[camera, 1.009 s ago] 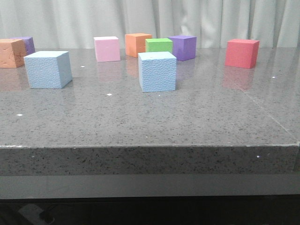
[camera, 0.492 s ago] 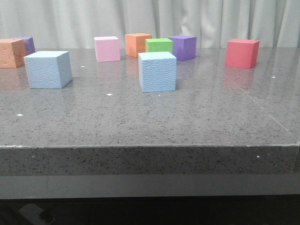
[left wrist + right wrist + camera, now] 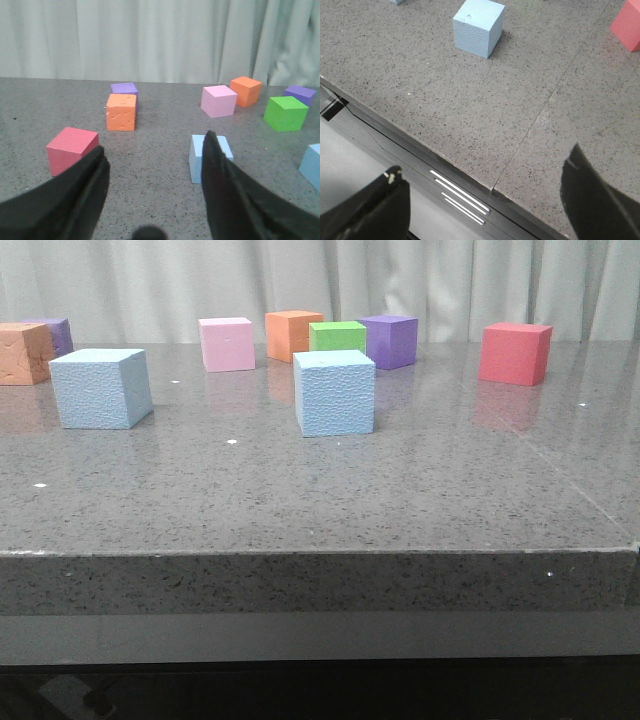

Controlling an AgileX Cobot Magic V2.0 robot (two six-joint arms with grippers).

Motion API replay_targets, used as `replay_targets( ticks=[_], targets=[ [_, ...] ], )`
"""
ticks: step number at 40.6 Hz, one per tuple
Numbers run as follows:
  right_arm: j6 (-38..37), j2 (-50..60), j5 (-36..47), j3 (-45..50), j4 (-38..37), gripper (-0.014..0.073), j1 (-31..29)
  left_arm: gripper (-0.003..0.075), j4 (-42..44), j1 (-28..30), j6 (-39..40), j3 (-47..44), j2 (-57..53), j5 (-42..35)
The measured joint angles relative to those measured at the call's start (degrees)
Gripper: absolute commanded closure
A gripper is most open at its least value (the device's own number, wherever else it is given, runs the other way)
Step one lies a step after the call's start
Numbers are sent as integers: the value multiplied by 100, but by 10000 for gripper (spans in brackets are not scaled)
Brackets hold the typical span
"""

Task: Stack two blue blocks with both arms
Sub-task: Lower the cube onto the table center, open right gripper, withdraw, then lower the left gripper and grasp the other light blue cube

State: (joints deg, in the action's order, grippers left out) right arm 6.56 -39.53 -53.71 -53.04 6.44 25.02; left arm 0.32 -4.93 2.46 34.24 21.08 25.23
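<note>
Blocks of pale sky-blue foam, two of them, sit on a grey speckled table [image 3: 320, 500]; their faces are pebbly and they look a little larger than the other cubes. In the front view the left blue block [image 3: 101, 388] stands toward the table's left side, and the right blue block [image 3: 335, 392] stands near the middle, well apart from the first, both flat on the surface and touching nothing. Behind them, in the front view, are seven smaller cubes: two orange, one at the far left edge [image 3: 24, 352] and one at the back [image 3: 293, 335]; two purple, one partly hidden behind the left orange cube [image 3: 57, 334] and one at the back right of centre [image 3: 391, 341]; one pink [image 3: 226, 344]; one green [image 3: 337, 337], just behind the right blue block; and one red [image 3: 515, 353] to the right. The left wrist view adds a second red cube [image 3: 72, 149], near the left finger of the left gripper [image 3: 155, 155]. That gripper's dark fingers are spread wide and hold nothing; a blue block lies just beyond, partly hidden by one finger. The right gripper [image 3: 485, 192] hangs over the table's near edge, fingers spread wide and empty, with a blue block well ahead of it. A pale curtain [image 3: 320, 280] hangs behind the table.
</note>
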Motion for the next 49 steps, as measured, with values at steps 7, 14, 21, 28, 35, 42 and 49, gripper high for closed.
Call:
replay_targets(
  ticks=[7,14,21,28,35,42,49],
  targets=[
    [0,0,0,0,0,-22,0,171,172,-629,-12,236,402,367],
    [0,0,0,0,0,-22,0,171,188,-1436,-407,782,1098,806],
    [0,0,-5,0,0,-22,0,171,522,-2233,-598,1316,2085,981],
    [10,0,-5,0,0,-22,0,170,1015,-2392,-296,2091,3369,1260],
    [10,0,-5,0,9,-22,0,129,1810,-2392,552,3107,4794,1680],
    [10,0,-5,0,9,-22,0,28,2332,-2368,1093,4274,6185,2449],
    [10,0,-5,0,9,-22,0,28,2447,-2139,1358,5409,7490,3127]
  ],
)
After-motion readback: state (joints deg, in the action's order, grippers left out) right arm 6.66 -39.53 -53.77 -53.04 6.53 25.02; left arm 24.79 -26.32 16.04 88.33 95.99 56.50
